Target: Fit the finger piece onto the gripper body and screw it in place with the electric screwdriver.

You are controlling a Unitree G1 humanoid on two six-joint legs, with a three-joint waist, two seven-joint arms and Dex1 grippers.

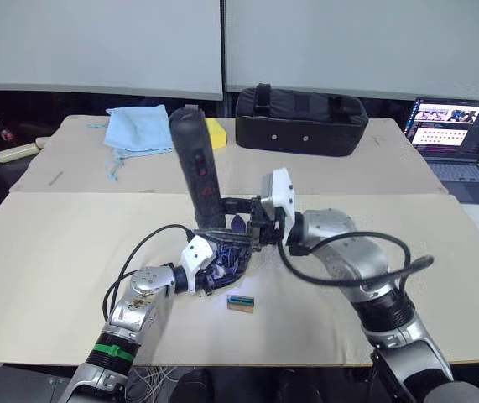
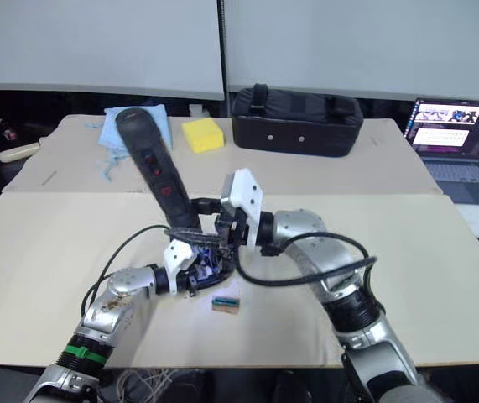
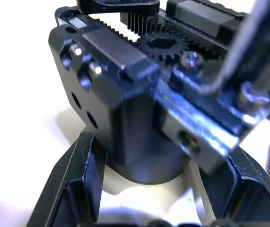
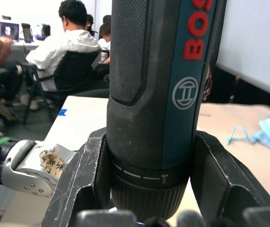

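Screwdriver poised over the held assembly

Screwdriving looks to be the step in hand. The right gripper has its jaws clamped on the lower barrel of the electric screwdriver, one finger on each side of the collar in the right wrist view. The tool's long axis runs steeply up from the work, its top end leaning toward the far edge of the tabletop and somewhat to the robot's left. Its bit end points down into the gripper body, which sits near the middle of the tabletop, closer to the near edge.

The left gripper has its jaws closed around the base of the gripper body, holding it steady from the left; the left wrist view shows the rack teeth, a small gear and several screw heads on top of the assembly. A bluish glow falls on the assembly beneath the tool. Whether the bit is seated in a screw cannot be told. The finger piece cannot be picked out with any certainty among the black parts.

A small block lies just beside the assembly toward the near edge. A black bag, a blue cloth and a yellow sponge rest along the far edge, and a laptop stands beyond the far right corner.

The coming move likely turns on keeping the tool's axis in line with the screw while the left arm braces the body.
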